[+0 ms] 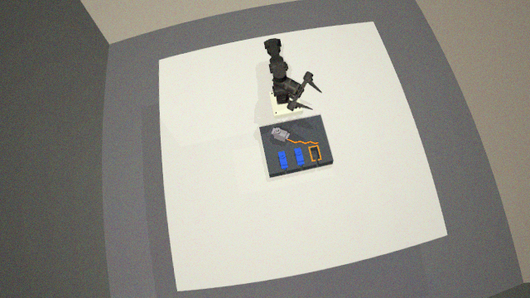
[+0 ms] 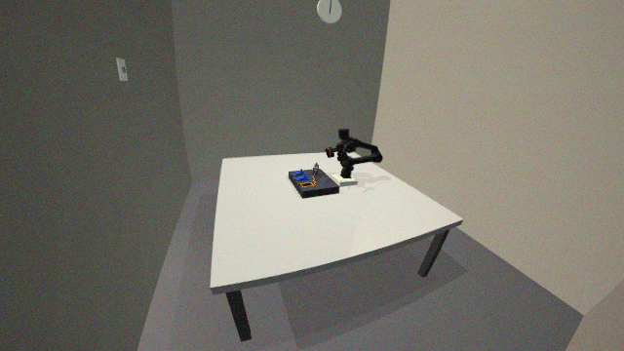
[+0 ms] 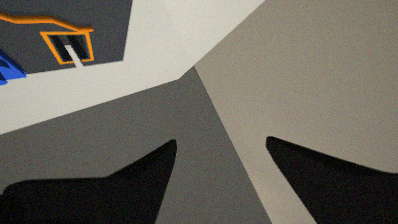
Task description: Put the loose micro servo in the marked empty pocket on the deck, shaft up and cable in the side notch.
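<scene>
Gripper (image 1: 310, 96): fingers spread wide, nothing between them. Wrist view shows both dark fingers apart w/ only wall and floor past them. Held up off the table, pointing out to the side, away from the deck.

Micro servo (image 1: 280, 133): grey, loose, lying on the deck (image 1: 327, 141) below and well apart from the gripper, toward the arm-base side of the deck. Seems tilted rather than upright; shaft direction too small to tell.

Cable (image 1: 304, 142): orange, runs in a kinked line from the servo to the pocket.

Marked pocket (image 1: 315, 152): orange outline, empty, at a deck corner away from the arm base; side notch opens toward the deck's far edge in wrist view (image 3: 75, 52).

Seated servos, blue, 2 pcs (image 1: 291, 159): in pockets beside the marked one, on the side away from the gripper.

Risks, as judged:
- Grip on a tilted body could be off-centre, so servo twists on lift and goes in cocked, one ear riding high.
- Cable is kinked and may bunch under the body or miss the notch, so servo won't sit fully down.
- Pocket sits close to a blue servo; wide fingers could knock it on descent or on release.
- Dragging the cable may tug the servo before the grip is firm.

Writing/brands: none readable in any view. Wall clock (image 2: 330, 10) and wall plate (image 2: 122, 68) show no legible marks.
</scene>
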`<state>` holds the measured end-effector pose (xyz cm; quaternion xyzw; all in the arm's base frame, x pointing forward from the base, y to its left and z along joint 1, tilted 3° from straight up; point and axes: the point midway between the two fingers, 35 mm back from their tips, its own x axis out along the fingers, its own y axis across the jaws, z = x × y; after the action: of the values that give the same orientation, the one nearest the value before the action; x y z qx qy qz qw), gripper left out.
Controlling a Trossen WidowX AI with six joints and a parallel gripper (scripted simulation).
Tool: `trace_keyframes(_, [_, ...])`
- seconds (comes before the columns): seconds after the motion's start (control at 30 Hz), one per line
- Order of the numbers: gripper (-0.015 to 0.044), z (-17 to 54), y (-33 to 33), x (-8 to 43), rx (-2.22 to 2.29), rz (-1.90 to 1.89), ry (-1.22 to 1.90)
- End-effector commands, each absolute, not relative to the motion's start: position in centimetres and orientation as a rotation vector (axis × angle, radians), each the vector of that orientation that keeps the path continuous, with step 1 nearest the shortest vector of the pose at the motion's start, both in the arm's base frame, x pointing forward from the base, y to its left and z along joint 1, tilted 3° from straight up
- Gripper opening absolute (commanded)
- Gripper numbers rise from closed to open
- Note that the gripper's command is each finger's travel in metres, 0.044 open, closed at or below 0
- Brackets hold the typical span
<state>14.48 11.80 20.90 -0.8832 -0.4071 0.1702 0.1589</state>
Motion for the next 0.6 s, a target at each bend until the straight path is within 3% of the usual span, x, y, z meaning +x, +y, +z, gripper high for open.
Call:
trace_keyframes(0.0, [0.0426,20.9,11.8,14.5,-2.522,0.491,-1.159])
trace_keyframes(0.57, [0.044,20.3,10.1,17.1,-2.231,0.824,-0.702])
